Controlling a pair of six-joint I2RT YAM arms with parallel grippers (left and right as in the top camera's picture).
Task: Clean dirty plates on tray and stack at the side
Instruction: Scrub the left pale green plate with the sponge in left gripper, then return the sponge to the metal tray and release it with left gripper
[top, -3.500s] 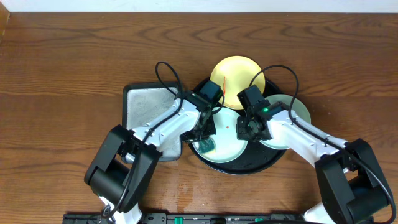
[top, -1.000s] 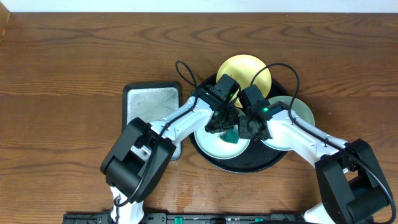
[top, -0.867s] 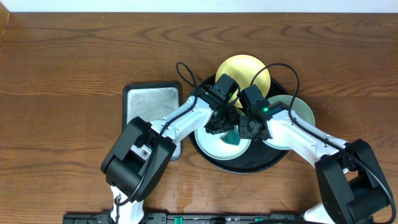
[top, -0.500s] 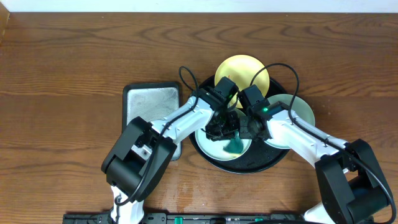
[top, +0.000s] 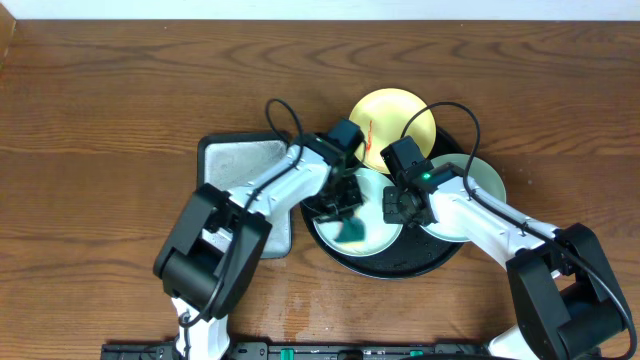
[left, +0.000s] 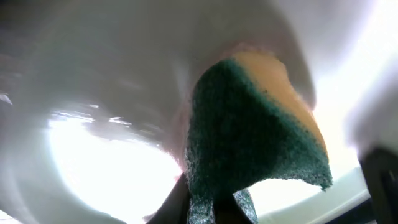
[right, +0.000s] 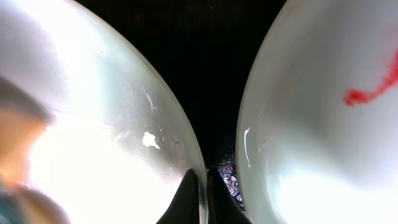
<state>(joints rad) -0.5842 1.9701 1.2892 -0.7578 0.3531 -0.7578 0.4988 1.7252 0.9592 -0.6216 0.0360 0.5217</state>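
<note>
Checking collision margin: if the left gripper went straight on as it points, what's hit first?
Likely the pale mint round plate, through the green-and-yellow sponge held in the left gripper; they may already touch.

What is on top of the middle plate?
A green-and-orange sponge, pressed down by the left pincer; the right pincer pinches the middle plate at its rim. Whatever lies beneath the sponge and pincers is hidden, so smears there cannot be seen.
</note>
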